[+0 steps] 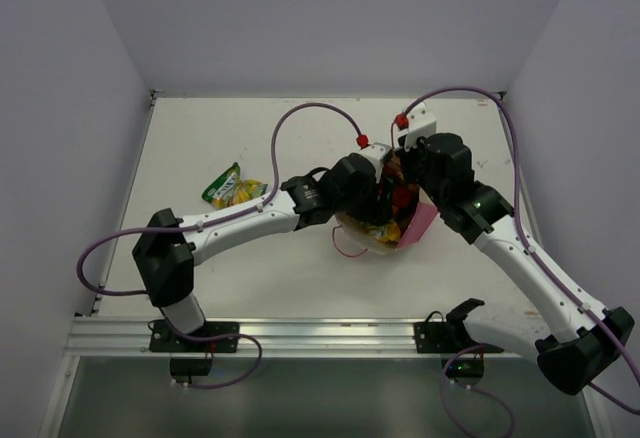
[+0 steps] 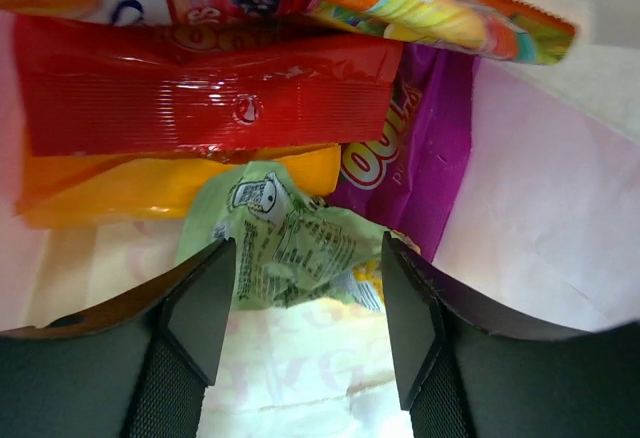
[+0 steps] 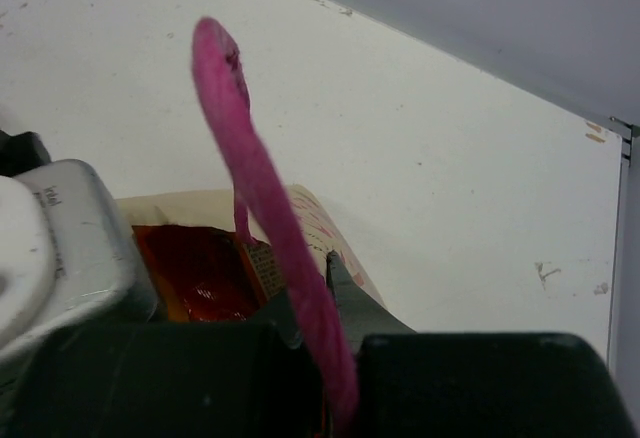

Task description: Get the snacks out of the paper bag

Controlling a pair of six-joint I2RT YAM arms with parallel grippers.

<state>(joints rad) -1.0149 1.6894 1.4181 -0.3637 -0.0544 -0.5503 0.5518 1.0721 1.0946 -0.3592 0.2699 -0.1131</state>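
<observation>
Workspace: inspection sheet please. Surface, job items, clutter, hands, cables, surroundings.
Surface: white table, faint scuffs.
Job's things: paper bag mid-table; red packet, purple packet and pale green packet inside; green-yellow packet lying out on the table, left of the bag.
Clutter: nothing seen.
Hands: left hand inside the bag, open, pale green packet between its fingers; right hand looks closed on the bag's rim by the pink handle.
Cables: purple cables loop over both arms.
Surroundings: plain walls; metal rail at near edge.
</observation>
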